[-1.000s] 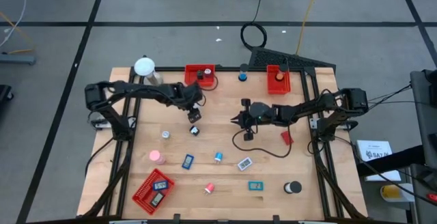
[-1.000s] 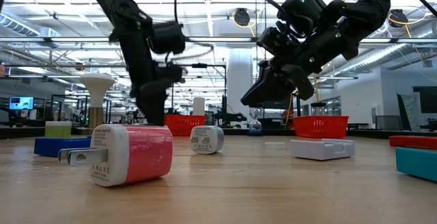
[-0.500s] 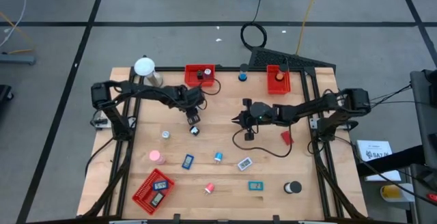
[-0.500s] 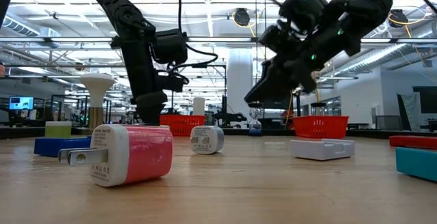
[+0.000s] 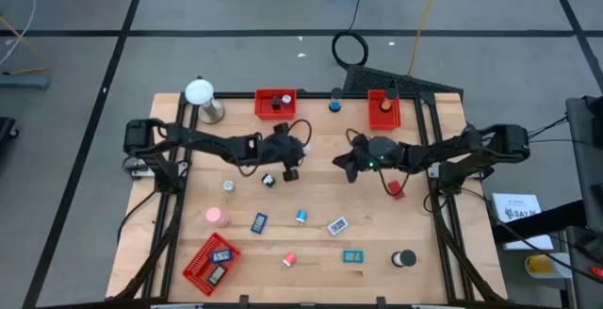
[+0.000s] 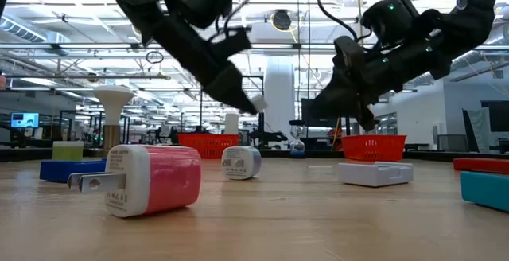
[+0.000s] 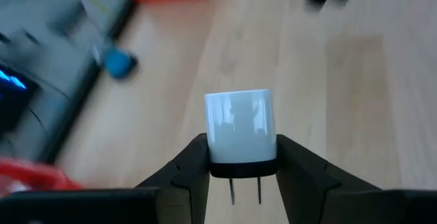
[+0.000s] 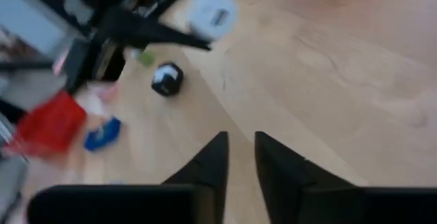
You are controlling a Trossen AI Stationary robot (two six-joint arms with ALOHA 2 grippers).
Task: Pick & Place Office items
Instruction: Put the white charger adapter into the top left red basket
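My left gripper (image 7: 242, 157) pinches a white plug adapter (image 7: 240, 125) at its prong end, aloft over the table's (image 5: 311, 172) middle: light, rigid, glossy, likely slippery. My right gripper (image 8: 238, 157), fingers slightly parted, holds nothing nearby.

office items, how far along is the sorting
Done: the three red trays already hold a few items. In hand: the left gripper grips a white plug above the table; the right gripper is empty. Left: about ten items, such as the pink plug, remain on the table.
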